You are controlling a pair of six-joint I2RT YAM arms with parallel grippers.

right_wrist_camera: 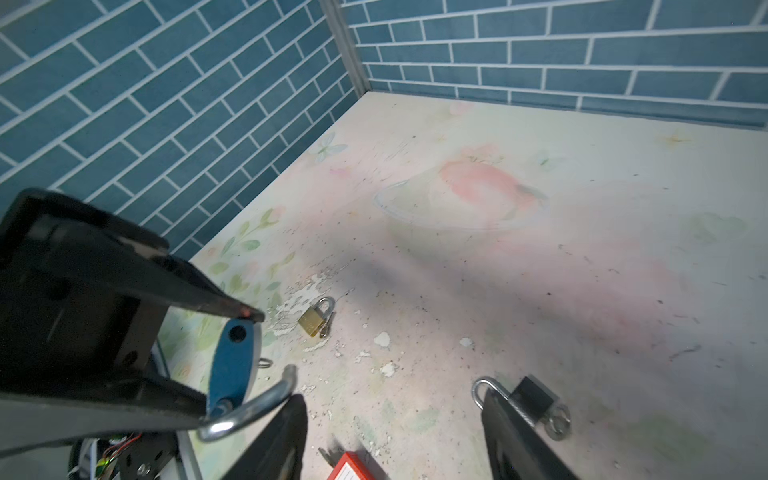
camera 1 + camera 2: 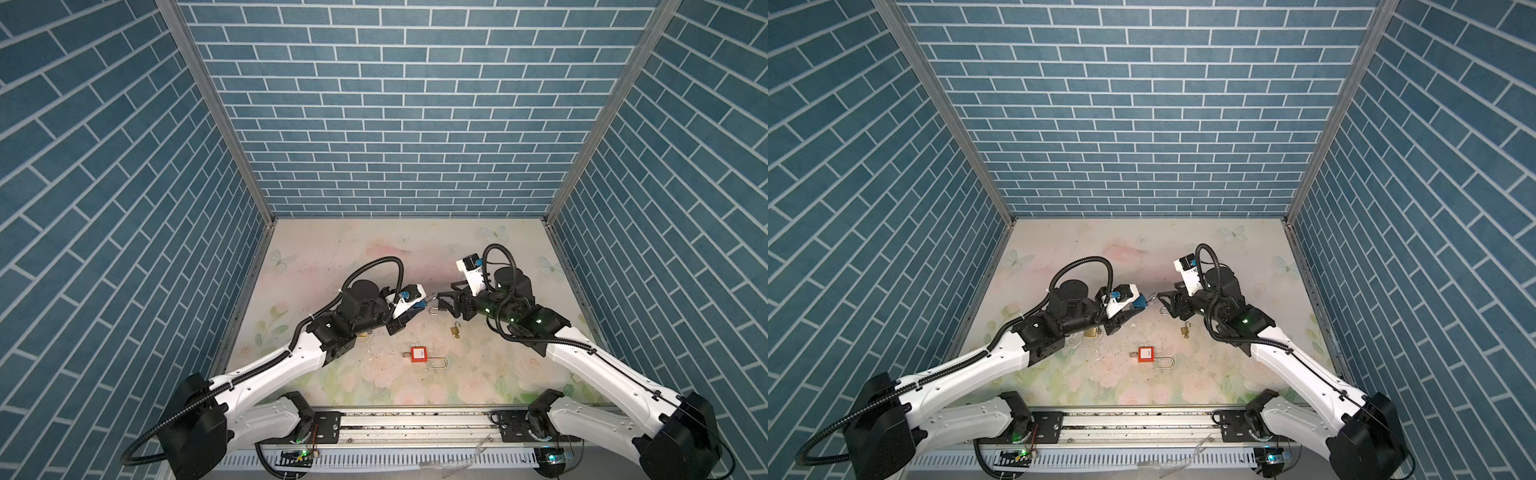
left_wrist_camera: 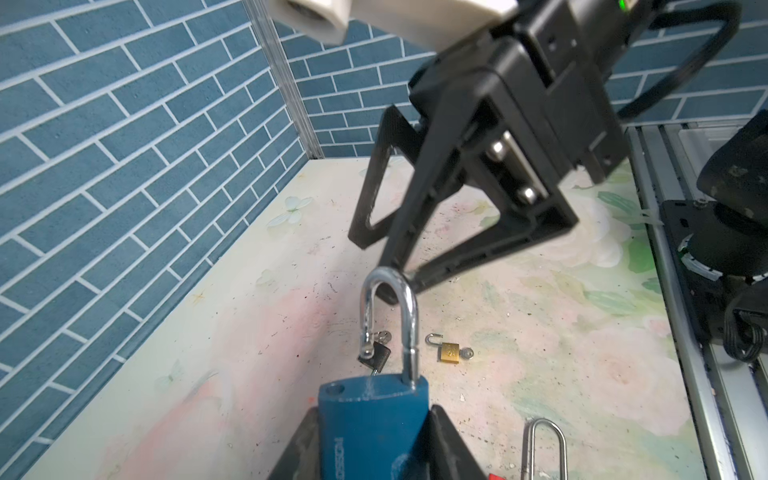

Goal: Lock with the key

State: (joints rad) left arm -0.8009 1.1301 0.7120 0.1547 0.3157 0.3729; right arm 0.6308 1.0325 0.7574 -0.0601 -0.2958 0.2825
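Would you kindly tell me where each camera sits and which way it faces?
Top views: high above the robot's base, looking down at the table; both arms show.
Left wrist: on the left arm, looking along the left gripper at its blue padlock and the right gripper.
Right wrist: on the right arm, looking past its own fingers toward the left gripper.
Shared: both wrist views show the blue padlock.

left white-and-black robot arm (image 2: 266, 365): stretched inward, raised | left black parallel gripper (image 2: 419, 306): jaws clamped on blue-bodied padlock (image 3: 370, 419) | right white-and-black robot arm (image 2: 602, 365): stretched inward | right black parallel gripper (image 1: 390, 397): jaws apart, facing left gripper
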